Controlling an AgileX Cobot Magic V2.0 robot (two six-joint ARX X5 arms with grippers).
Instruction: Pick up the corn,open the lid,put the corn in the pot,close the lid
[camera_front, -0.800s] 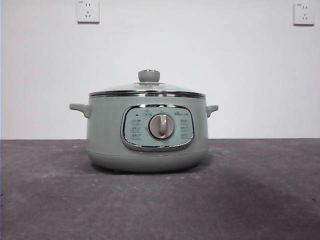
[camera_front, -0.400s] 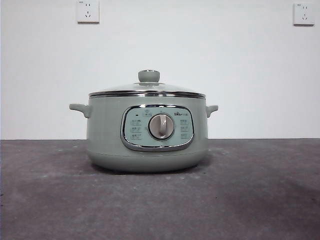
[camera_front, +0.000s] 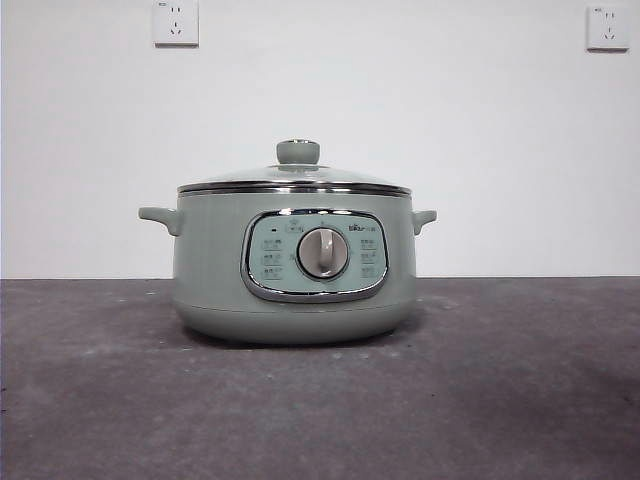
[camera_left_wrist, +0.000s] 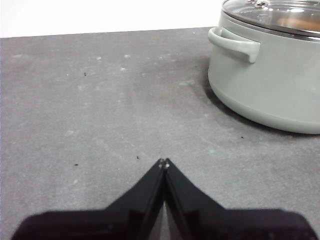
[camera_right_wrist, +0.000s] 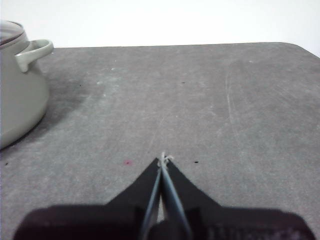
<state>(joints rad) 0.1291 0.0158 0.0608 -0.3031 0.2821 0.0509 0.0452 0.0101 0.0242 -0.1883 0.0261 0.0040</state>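
The sage-green pot stands in the middle of the dark table with the glass lid seated on it, green knob on top. In the left wrist view an orange-yellow shape, likely the corn, shows through the lid inside the pot. My left gripper is shut and holds nothing, low over the table to one side of the pot. On the other side my right gripper is also shut and empty, with the pot and its handle at the view's edge.
The grey table top stretches around the pot, its rounded corner visible in the right wrist view. A white wall with two sockets stands behind. No arm shows in the front view.
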